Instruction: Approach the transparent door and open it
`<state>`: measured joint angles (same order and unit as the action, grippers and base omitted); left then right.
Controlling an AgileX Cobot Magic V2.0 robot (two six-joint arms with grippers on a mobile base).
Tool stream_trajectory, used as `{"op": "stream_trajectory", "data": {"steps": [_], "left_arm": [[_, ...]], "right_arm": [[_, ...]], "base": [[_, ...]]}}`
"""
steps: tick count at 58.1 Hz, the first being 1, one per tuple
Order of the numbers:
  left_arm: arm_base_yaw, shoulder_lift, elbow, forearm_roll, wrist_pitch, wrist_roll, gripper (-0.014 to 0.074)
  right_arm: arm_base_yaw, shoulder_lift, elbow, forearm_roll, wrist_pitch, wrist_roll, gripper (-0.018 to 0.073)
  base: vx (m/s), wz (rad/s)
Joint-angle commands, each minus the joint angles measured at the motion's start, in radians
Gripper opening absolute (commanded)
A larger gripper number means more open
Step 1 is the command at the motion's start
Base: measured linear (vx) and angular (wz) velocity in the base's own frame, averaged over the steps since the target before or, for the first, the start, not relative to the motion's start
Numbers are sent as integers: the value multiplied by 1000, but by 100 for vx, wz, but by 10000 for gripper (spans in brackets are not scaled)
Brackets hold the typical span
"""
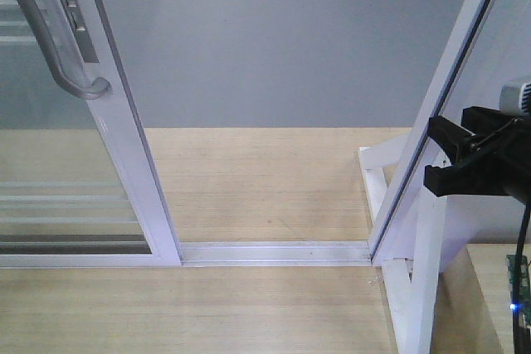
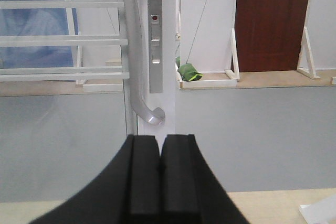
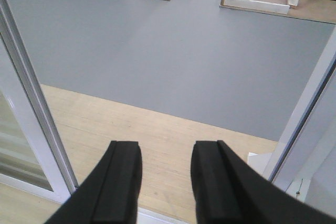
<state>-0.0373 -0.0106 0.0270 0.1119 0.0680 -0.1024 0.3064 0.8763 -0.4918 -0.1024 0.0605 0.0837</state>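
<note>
Transparent door (image 1: 124,155) stands slid aside; left fingers (image 2: 144,182) pressed together below its handle (image 2: 137,77), right fingers (image 3: 121,182) spread.

Pale wood flooring (image 1: 249,180) meets a grey floor (image 3: 173,51); beyond stand a dark brown door (image 2: 270,19) and white walls (image 2: 207,19).

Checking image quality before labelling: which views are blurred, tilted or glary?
Front view: tilted, the white-grey framed transparent door leans, faint reflections on its glass. Left wrist view: black left gripper soft, the curved silver bar handle sharper. Right wrist view: even light, black right gripper slightly soft.
</note>
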Motion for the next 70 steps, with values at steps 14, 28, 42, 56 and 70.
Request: {"op": "stream_trajectory", "data": {"steps": [14, 28, 42, 56, 70], "left_arm": [[-4, -4, 31, 0, -74, -5, -6], [-4, -4, 31, 0, -74, -5, -6], [-4, -4, 31, 0, -74, -5, -6], [-4, -4, 31, 0, -74, -5, -6], [-4, -4, 31, 0, -74, -5, -6]], "right_arm": [[-3, -12, -31, -1, -75, -5, 320], [-8, -27, -10, -26, -81, -13, 310], [-85, -209, 145, -81, -80, -7, 104], [-270, -480, 317, -14, -80, -9, -11], [-343, -751, 476, -26, -80, -8, -10]], "base": [[0, 0], [0, 0], [0, 0], [0, 0], [0, 0]]}}
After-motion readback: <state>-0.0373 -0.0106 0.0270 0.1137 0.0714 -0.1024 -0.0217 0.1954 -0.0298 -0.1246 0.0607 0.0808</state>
